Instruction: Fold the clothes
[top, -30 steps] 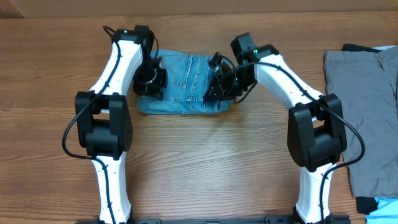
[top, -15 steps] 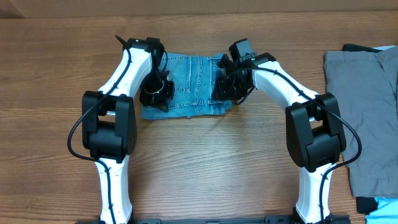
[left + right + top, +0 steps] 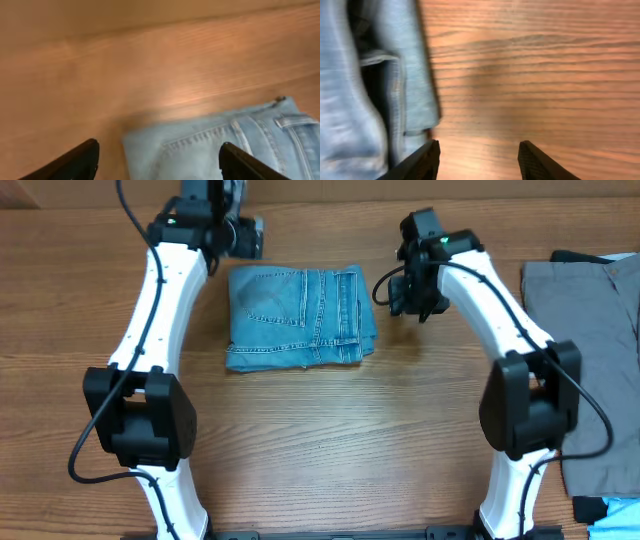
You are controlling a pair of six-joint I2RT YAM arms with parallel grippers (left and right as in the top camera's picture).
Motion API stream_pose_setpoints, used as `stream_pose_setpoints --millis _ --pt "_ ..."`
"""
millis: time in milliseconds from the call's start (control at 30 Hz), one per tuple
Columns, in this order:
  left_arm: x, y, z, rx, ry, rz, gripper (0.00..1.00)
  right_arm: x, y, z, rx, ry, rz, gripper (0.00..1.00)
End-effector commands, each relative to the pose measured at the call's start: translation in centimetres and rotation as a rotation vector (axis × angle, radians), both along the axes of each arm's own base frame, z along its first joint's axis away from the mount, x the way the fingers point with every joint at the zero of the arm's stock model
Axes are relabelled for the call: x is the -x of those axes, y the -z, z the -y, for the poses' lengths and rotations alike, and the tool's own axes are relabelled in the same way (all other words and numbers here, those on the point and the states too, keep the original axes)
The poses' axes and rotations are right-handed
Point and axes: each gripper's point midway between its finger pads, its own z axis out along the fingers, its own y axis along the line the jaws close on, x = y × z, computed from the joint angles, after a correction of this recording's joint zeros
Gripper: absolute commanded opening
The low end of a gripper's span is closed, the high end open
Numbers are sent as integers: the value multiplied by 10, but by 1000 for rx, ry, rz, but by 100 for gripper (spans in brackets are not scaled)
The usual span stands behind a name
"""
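The clothes, light blue jeans (image 3: 300,318), lie folded into a compact rectangle at the table's far middle, a back pocket facing up. My left gripper (image 3: 248,237) hangs open just beyond the bundle's far left corner. In the left wrist view its gripper (image 3: 160,162) holds nothing, with the jeans (image 3: 225,145) below between the dark fingertips (image 3: 80,160). My right gripper (image 3: 400,288) is open beside the bundle's right edge, apart from it. In the right wrist view this gripper (image 3: 480,160) is over bare wood, with the jeans' folded edge (image 3: 370,75) to the left.
Plain gray trousers (image 3: 590,350) lie spread at the table's right edge, with a dark item (image 3: 580,256) behind them and a bright blue cloth (image 3: 615,515) at the near right corner. The wooden table (image 3: 320,440) lies bare in front of the jeans.
Both grippers have let go of the jeans and opened. The left arm drew back toward the far left, the right arm moved off to the right. The bundle now lies flat.
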Motion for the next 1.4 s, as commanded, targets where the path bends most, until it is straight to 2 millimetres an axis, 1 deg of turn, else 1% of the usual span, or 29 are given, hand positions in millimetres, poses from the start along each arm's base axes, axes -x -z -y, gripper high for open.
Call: stream_pose_setpoints --millis 0,33,67,100,167,200,267,300,333,367,433,500,533,567,600,633,667,733,800,833,867,900,933,1000,1033,1100,1200,1300,1367 --pt "-19 31 11 -75 292 50 79 8 -60 -7 -48 -19 96 56" --pt "-23 58 13 -103 339 25 79 14 -61 -5 -42 -19 73 56" --pt "-25 74 13 -101 342 2 80 17 -60 -5 -39 -18 61 56" --pt "-24 96 13 -90 343 -38 81 20 -59 -4 -36 -18 49 56" --pt "-19 132 16 -58 337 -113 81 20 -59 -5 -41 -19 47 56" --pt "-13 154 16 -44 331 -170 80 21 -59 -6 -46 -20 46 56" --pt "0 172 15 -26 314 -250 80 22 -59 -6 -46 -20 42 56" --pt "12 179 14 -17 307 -308 79 22 -59 -6 -45 -21 42 56" --pt "21 182 14 -9 299 -352 78 22 -59 -6 -45 -21 42 56" --pt "37 187 13 7 281 -425 72 22 -59 -5 -45 -20 42 56" --pt "86 193 14 73 231 -645 55 22 -59 -5 -45 -20 42 56" --pt "130 189 19 139 204 -835 36 22 -59 -5 -45 -21 42 56" --pt "152 181 25 195 194 -936 36 24 -58 -6 -47 -22 34 57" --pt "170 172 33 257 208 -1012 39 26 -58 -8 -60 -25 21 57" --pt "186 160 43 329 257 -1069 41 32 -57 -11 -80 -30 -5 60" --pt "195 148 53 406 315 -1090 48 40 -57 -14 -100 -41 -39 60" --pt "196 143 60 453 352 -1080 52 49 -56 -18 -123 -67 -72 60" --pt "189 132 72 558 417 -1018 58 68 -56 -24 -164 -96 -151 61" --pt "179 128 79 611 466 -946 63 76 -55 -22 -157 -93 -186 61" --pt "170 131 81 608 481 -899 93 78 -55 -22 -157 -94 -195 61" --pt "166 134 80 592 487 -874 100 79 -55 -24 -168 -98 -199 61" --pt "159 139 78 565 466 -857 100 83 -58 -35 -219 -151 -207 61" --pt "149 150 70 511 392 -855 100 88 -60 -46 -273 -203 -215 61" --pt "132 163 59 439 260 -840 100 88 -55 -53 -280 -219 -218 61" --pt "127 164 59 440 258 -819 100 88 -52 -54 -281 -221 -219 61" --pt "110 163 61 450 243 -758 100 87 -33 -55 -279 -198 -243 61" --pt "90 161 71 440 288 -655 100 89 -4 -55 -272 -189 -277 61" --pt "80 160 84 428 330 -596 100 85 18 -56 -275 -190 -261 60" --pt "75 159 100 403 391 -546 100 81 33 -57 -280 -195 -234 60"
